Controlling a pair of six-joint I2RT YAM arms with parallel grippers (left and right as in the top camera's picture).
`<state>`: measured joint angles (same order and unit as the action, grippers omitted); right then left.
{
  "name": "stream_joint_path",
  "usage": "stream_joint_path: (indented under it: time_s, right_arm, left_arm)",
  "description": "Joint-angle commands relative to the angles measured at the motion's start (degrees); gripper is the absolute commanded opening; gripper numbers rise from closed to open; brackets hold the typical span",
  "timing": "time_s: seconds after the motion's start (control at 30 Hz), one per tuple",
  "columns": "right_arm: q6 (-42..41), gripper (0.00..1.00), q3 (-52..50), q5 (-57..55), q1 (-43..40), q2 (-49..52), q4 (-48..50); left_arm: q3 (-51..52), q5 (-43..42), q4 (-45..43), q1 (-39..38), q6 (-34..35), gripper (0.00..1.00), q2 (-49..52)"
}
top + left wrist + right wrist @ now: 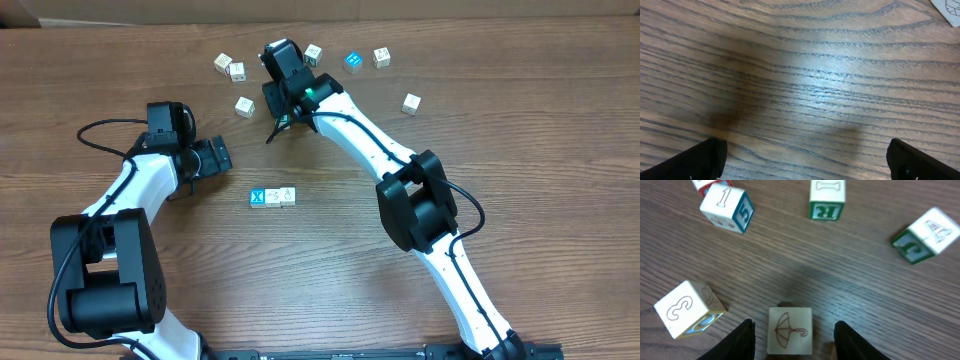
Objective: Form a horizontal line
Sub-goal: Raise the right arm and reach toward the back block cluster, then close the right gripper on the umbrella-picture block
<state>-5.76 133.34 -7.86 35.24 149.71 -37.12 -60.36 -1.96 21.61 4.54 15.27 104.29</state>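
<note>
Nearest my end of the table (320, 290), the line (273, 197) is begun. Three cubes sit touching side by side, with the blue X cube (257, 198) at the left end and two pale ones next to it.

Just beyond it, the left gripper (212, 158) hangs over bare wood, fingers spread wide with nothing between them.

Farther out, the right gripper (792, 342) is down among the loose cubes. Its fingers stand apart on either side of the umbrella cube (790, 329), with a gap showing on both sides, so I don't count it as gripped yet.

Past it lie the "3" cube (682, 309), the "1" cube (725, 207), a green "R" cube (826, 200) and an "A" cube (927, 232).

I judge the job past halfway: at least one more cube has to be closed on, carried to the line and set against its right end.

No box or tray shows anywhere; every cube rests on the table itself.
</note>
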Motion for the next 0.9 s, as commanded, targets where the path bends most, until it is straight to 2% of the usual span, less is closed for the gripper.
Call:
stream_joint_path:
  time_s: [0.0,0.33,0.63,0.87]
  right_arm:
    - [0.3,0.49,-1.7,2.0,-0.2,0.2,1.4]
    - [0.3,0.48,-4.4,1.9,-0.2,0.2,3.4]
    - [0.3,0.28,-4.4,1.9,-0.2,0.2,3.8]
    - [0.0,0.23,-1.1,1.9,-0.2,-2.1,1.9]
  left_arm:
    - [0.2,-0.5,0.0,0.0,0.6,1.00,0.7]
    - [0.2,-0.5,0.0,0.0,0.6,0.99,0.7]
    - [0.2,-0.5,0.0,0.0,0.6,1.00,0.7]
    - [0.2,-0.5,0.0,0.0,0.6,1.00,0.7]
